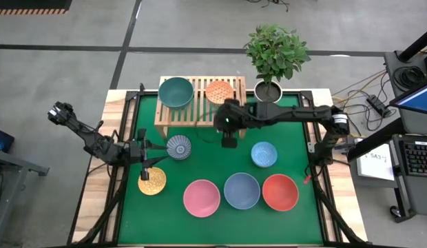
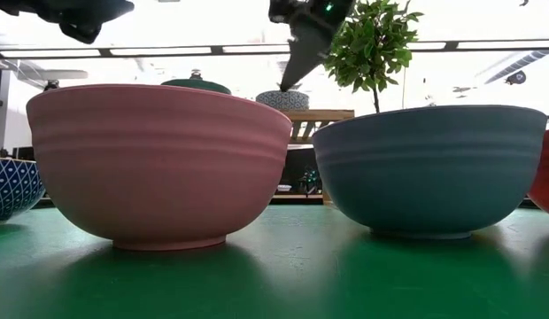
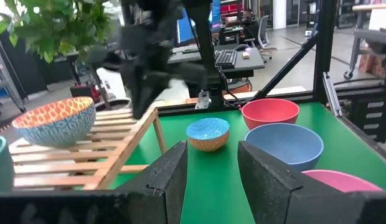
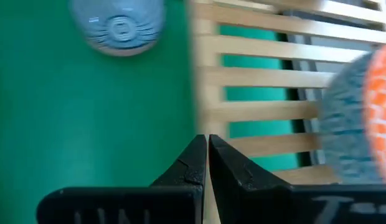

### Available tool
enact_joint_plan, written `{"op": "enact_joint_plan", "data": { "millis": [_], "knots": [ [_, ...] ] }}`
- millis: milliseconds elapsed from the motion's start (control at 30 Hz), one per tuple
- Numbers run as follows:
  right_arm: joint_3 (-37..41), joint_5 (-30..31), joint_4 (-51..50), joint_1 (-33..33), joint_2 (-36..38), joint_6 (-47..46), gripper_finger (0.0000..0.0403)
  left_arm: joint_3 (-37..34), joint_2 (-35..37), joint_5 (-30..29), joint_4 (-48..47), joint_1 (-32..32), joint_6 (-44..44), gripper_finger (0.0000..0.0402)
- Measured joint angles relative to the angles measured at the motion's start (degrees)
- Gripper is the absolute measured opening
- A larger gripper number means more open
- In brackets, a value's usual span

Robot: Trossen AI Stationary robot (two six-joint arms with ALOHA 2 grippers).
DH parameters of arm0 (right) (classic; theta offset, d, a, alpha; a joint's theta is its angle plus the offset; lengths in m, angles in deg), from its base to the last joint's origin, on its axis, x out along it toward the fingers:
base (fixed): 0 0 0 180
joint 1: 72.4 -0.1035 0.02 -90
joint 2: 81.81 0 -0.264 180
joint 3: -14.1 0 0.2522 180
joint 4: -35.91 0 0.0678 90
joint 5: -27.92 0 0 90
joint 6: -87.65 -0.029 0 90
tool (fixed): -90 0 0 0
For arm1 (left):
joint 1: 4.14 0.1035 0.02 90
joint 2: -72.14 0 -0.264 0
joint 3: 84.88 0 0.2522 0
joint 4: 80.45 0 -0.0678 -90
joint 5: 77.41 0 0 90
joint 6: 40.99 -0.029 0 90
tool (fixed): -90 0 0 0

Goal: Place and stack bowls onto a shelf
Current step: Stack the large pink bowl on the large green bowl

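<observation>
My right claw (image 4: 207, 152) is clenched on nothing just off the shelf (image 1: 200, 114) front edge, orange bowl (image 1: 219, 91) already up there beside teal bowl (image 1: 175, 91), left claw (image 3: 211, 168) released w/ six bowls below the shelf, and swinging low I could clip that edge.

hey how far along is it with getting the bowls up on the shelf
Done: the teal bowl and the orange bowl sit on the shelf. In hand: nothing. The right claw is shut and empty by the shelf's front edge; the left claw is open between the blue-white bowl and yellow bowl. Left: those two, plus the light blue, pink, blue-grey and red bowls.
</observation>
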Motion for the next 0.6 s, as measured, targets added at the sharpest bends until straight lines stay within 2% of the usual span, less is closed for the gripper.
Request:
{"op": "enact_joint_plan", "data": {
  "millis": [267, 367, 533, 600],
  "knots": [
    [13.3, -0.2, 8.7, -10.2, 8.9, -2.3, 0.0009, 0.0, -6.9, 0.0, 0.5, 0.0, 15.7, 0.0125],
    [20.2, -0.2, 14.8, -13.5, 12.9, -2.7, 0.0009, 0.4, -11.5, 2.7, 2.5, 0.0, 18.9, 0.0125],
    [33.0, -3.5, 29.8, -16.6, 19.8, -1.2, 0.0009, 6.7, -20.8, 8.6, 2.9, 0.0, 20.6, 0.0125],
    [37.7, -5.5, 35.0, -16.5, 22.5, -0.6, 0.0009, 10.4, -24.6, 9.8, -0.3, -0.1, 20.5, 0.0125]
  ]
}}
